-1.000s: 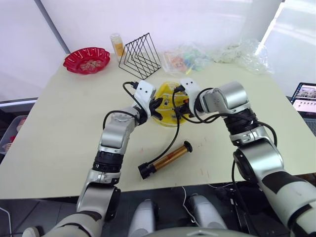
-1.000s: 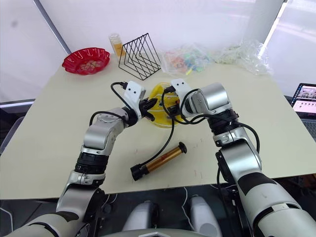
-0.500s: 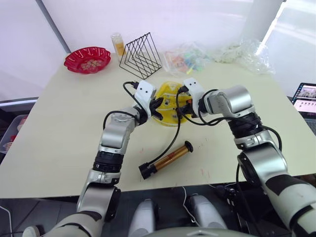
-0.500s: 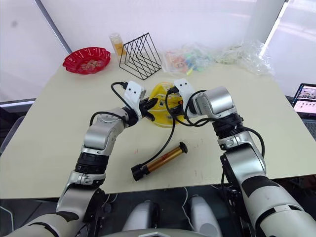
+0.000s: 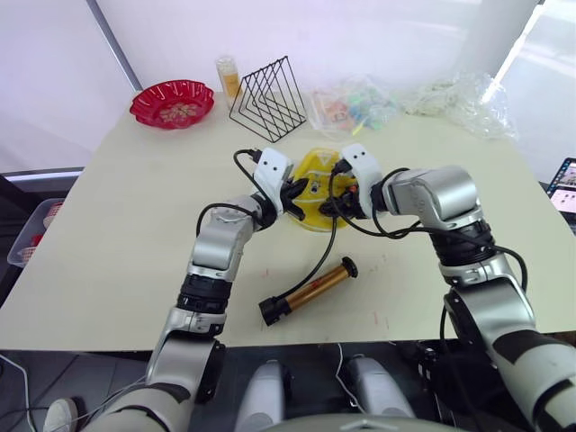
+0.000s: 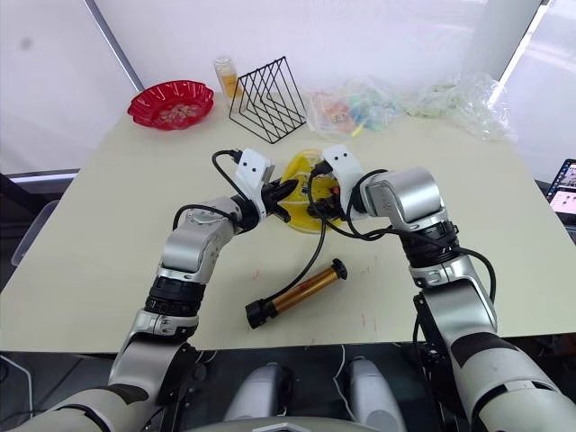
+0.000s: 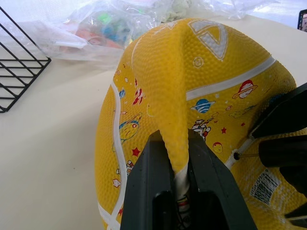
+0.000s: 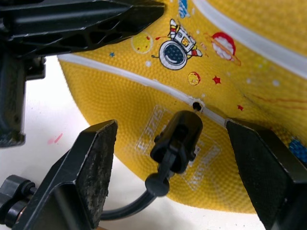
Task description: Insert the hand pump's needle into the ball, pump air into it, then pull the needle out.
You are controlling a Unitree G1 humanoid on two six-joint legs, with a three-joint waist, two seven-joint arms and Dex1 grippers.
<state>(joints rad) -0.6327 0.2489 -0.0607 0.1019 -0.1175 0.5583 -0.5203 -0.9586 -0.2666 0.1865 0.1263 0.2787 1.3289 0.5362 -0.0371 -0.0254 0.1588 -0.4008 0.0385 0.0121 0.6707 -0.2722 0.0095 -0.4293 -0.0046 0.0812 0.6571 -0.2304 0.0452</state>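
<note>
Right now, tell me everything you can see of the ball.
The ball is yellow pebbled rubber with white seam lines and small printed rockets, planets and astronauts. It looks under-inflated: the left gripper pinches a fold of its skin. It is held up above the table in front of the wire rack. The needle sits at its small valve hole on a white seam, beside a printed label; insertion depth is unclear.

Red bowl (image 5: pixel 171 103), wire rack (image 5: pixel 269 98), plastic bags (image 5: pixel 450 95) on table (image 5: pixel 117 234)
</note>
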